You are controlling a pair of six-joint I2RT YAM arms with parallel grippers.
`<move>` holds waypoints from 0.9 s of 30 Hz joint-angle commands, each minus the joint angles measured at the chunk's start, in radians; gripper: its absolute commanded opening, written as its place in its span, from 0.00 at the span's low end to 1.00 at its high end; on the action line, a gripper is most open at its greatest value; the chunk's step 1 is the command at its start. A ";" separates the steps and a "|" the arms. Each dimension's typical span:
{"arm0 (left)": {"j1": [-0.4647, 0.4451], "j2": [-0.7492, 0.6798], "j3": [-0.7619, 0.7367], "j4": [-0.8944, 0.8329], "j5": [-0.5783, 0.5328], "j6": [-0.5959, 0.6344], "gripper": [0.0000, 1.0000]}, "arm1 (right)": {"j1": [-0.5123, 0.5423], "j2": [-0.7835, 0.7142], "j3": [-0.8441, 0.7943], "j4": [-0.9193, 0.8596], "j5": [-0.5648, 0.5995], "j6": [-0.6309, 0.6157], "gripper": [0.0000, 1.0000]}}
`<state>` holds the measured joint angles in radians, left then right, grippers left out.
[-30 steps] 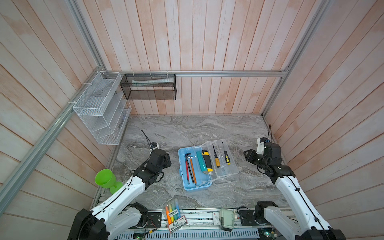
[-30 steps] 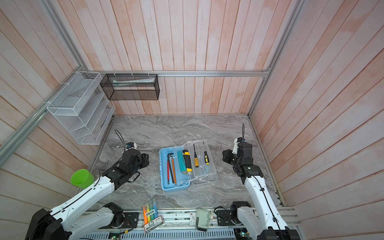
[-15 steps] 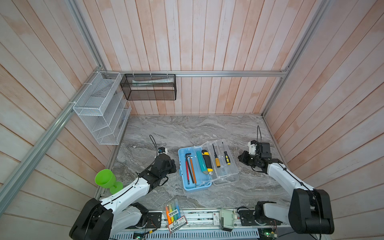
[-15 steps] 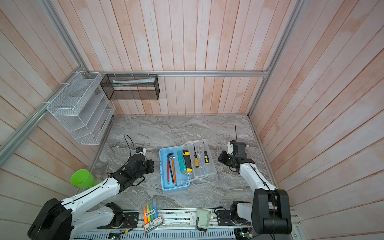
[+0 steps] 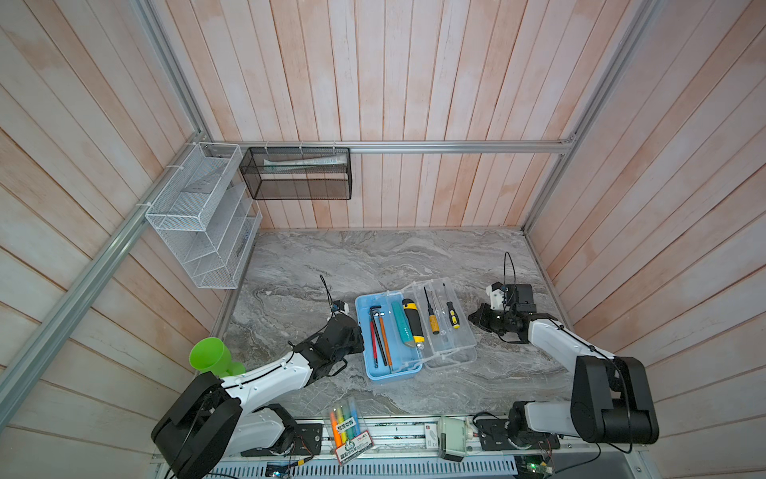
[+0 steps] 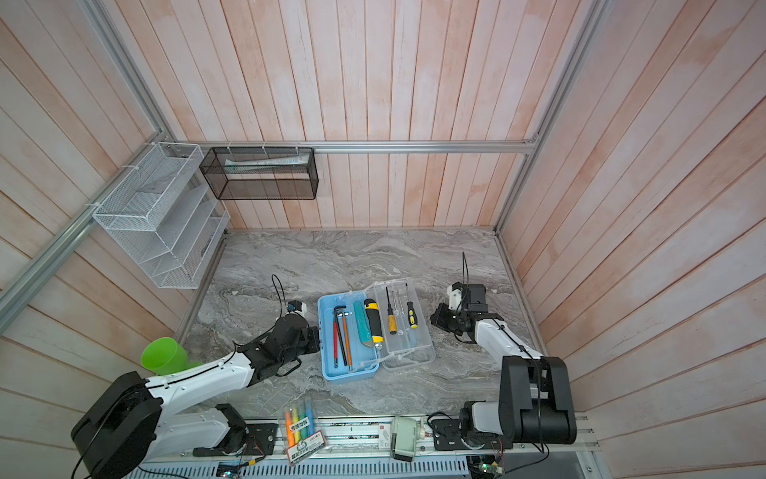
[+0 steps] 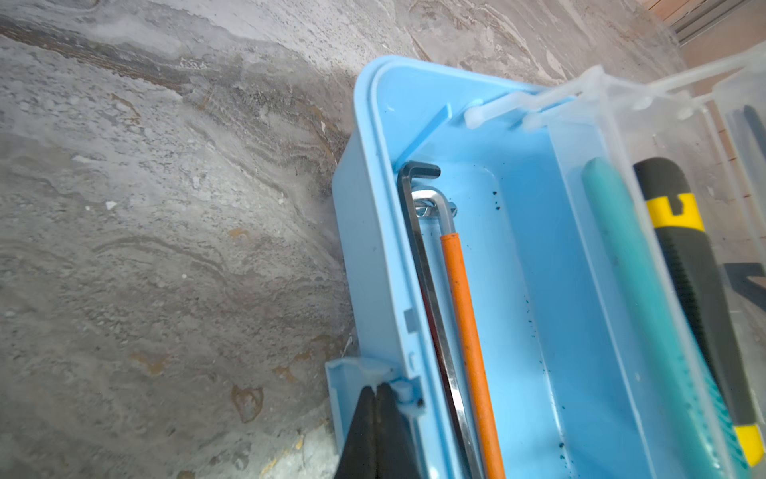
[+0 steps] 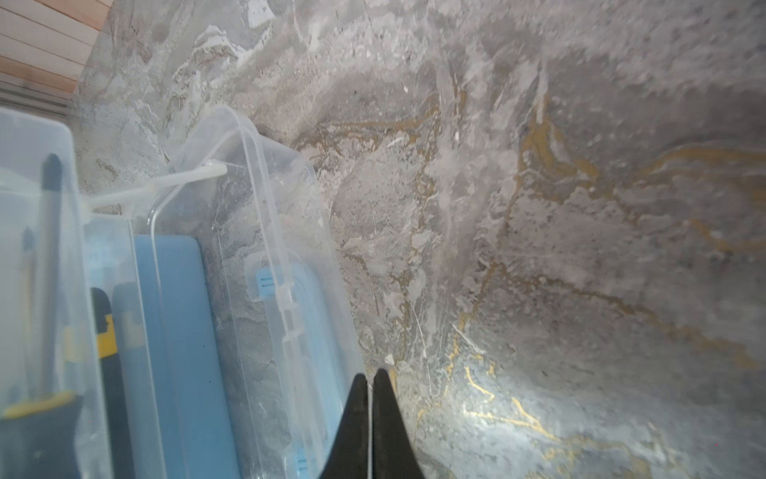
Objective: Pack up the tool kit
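- the case sits open near the middle of the table, with its long sides running front to back.
- its clear lid is folded out flat on the right side and rests on the table.
- a clear tray stands between the base and the lid, partly over both.
- in the blue base, hex keys lie along the left wall, with an orange tool touching them and a thin red one alongside.
- in the left wrist view the hex keys bend at the case's far corner, and the orange tool rests against them.
- the tray holds a teal tool, a big driver in black and yellow, and small drivers, all roughly parallel.
- the left gripper is low at the case's left wall. its tips are clenched together on nothing and touch the blue latch there.
- the right gripper is low by the table on the lid's right. it is pinched closed and empty, just beside the lid. i cannot tell whether it touches.
- pens lie at the front edge and a green cup stands at the left, both well apart from the case.
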<state>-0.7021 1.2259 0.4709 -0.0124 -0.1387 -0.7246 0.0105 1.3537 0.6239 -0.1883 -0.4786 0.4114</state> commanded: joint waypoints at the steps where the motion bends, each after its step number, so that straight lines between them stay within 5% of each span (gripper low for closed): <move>1: -0.029 -0.020 0.003 0.042 0.007 -0.007 0.00 | -0.003 0.011 -0.014 0.003 -0.040 -0.011 0.00; 27: -0.058 -0.083 -0.037 0.091 0.005 0.076 0.00 | 0.094 0.024 -0.069 0.167 -0.304 0.075 0.00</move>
<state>-0.7425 1.1660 0.4427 -0.0578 -0.1978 -0.6655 0.0734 1.3983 0.5400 -0.0353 -0.6201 0.4694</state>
